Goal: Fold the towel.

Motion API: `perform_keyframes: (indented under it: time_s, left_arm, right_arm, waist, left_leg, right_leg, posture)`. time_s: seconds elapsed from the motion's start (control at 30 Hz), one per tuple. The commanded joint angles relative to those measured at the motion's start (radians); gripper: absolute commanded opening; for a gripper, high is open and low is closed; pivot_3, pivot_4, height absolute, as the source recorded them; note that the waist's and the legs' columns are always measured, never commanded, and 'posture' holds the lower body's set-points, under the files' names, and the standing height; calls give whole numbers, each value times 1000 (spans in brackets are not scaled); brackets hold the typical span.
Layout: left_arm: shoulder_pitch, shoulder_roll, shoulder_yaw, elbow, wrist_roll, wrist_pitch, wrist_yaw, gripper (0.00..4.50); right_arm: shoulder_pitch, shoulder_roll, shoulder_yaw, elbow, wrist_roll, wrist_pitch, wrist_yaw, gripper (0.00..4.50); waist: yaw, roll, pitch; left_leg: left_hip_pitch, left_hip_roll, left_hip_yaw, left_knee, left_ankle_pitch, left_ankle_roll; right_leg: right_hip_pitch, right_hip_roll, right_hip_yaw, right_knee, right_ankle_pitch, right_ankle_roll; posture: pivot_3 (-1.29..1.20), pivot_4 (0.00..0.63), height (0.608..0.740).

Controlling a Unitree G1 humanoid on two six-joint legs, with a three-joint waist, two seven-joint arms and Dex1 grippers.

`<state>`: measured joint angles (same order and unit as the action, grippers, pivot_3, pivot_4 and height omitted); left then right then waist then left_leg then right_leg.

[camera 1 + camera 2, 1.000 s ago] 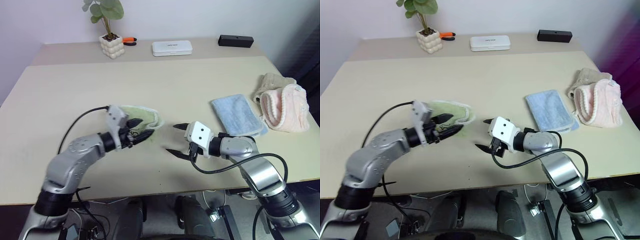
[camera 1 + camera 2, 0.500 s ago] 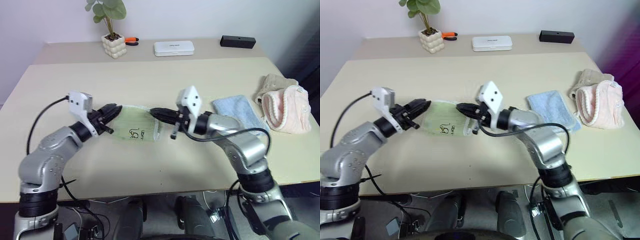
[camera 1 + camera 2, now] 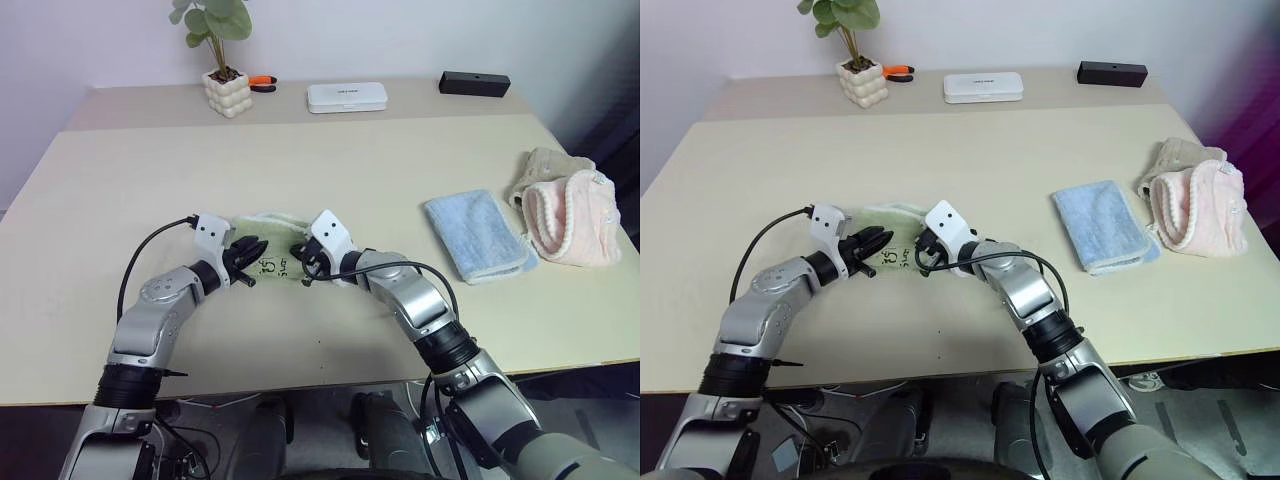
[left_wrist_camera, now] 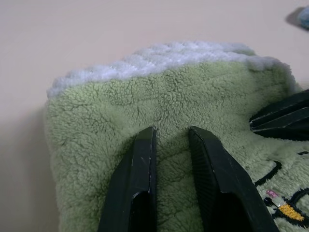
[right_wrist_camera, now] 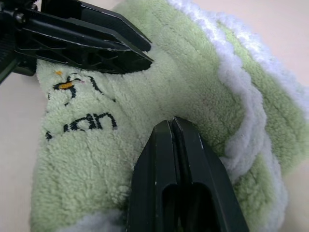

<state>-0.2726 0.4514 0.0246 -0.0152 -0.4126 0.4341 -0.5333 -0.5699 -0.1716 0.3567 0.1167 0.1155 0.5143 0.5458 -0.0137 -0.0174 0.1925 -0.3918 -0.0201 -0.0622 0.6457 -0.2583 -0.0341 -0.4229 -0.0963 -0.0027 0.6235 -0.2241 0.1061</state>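
The light green towel (image 3: 270, 228) lies bunched on the table near its front, white edging along its far side and a dark embroidered logo (image 3: 268, 266) facing up. My left gripper (image 3: 254, 266) reaches in from the towel's left end. In the left wrist view its fingers (image 4: 147, 159) stand a narrow gap apart with green pile showing between them. My right gripper (image 3: 300, 264) comes from the towel's right end. Its fingers (image 5: 159, 159) are shut flush together, tips pressed into the pile beside the curled white edging (image 5: 241, 130). The two grippers nearly meet over the logo.
A folded light blue towel (image 3: 475, 235) lies to the right, with pink and beige cloths (image 3: 565, 205) beyond it near the table's right edge. Along the back stand a potted plant (image 3: 224, 90), an orange-handled tool (image 3: 260, 80), a white box (image 3: 345, 96) and a black box (image 3: 474, 83).
Both grippers went from open to closed. They came down and together from a wider spread, and the towel now sits bunched between them on the table.
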Motion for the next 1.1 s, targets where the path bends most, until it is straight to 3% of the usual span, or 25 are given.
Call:
perform_keyframes:
  time_s: [0.03,0.07,0.1,0.17,0.33,0.43,0.77,0.9,1.1]
  left_arm:
    - [34,-3,125,-90,-116,42,-11,1057]
    - [40,0,173,-117,-161,61,-7,1057]
    - [45,3,213,-135,-191,78,5,1301]
    - [52,16,272,-152,-225,112,31,1905]
    - [80,36,331,-176,-299,295,110,4356]
    - [76,11,326,-152,-355,441,162,4434]
    - [-9,-124,306,-117,-486,645,224,4434]
    - [-21,-147,298,-117,-482,662,232,3207]
    - [-42,-168,336,-115,-498,642,247,186]
  right_arm:
    - [16,-56,-66,-150,35,-27,53,267]
    - [23,-83,-80,-203,49,-24,78,592]
    - [29,-105,-95,-248,66,-16,97,857]
    - [42,-148,-121,-330,106,13,135,1870]
    - [94,-277,-128,-498,163,25,257,4332]
    - [126,-311,-123,-553,172,13,281,4423]
    - [187,-374,-87,-598,144,-43,322,4423]
    - [196,-374,-76,-594,115,-62,310,4500]
    - [207,-368,-73,-599,104,-61,302,4500]
  waist:
    - [-1,0,0]
    - [-1,0,1]
    - [-1,0,1]
    - [-1,0,1]
    - [0,0,1]
    - [1,-1,1]
    - [5,-1,1]
    - [4,-1,1]
    - [3,-2,1]
  left_leg:
    - [0,0,0,0,0,0]
    - [-1,0,0,0,0,0]
    - [-1,0,0,0,0,0]
    - [-1,0,-1,0,0,0]
    - [0,0,-1,0,0,0]
    - [0,0,-1,1,0,0]
    - [0,-1,-1,2,0,0]
    - [0,-1,-1,2,0,0]
    - [0,-1,-1,1,0,0]
  right_leg:
    - [0,0,0,0,0,0]
    - [-1,0,0,1,0,0]
    - [-2,0,0,1,0,0]
    - [-2,0,0,2,0,0]
    - [-2,0,0,4,-1,1]
    - [-2,0,0,4,-1,1]
    - [0,-1,0,4,-1,1]
    - [0,-1,0,4,-1,1]
    - [-1,-1,0,4,-1,0]
  posture:
    - [0,150,740]
    - [0,150,740]
    - [0,150,740]
    - [0,150,740]
    - [0,150,740]
    - [0,150,740]
    - [0,150,740]
    - [0,150,740]
    - [0,150,740]
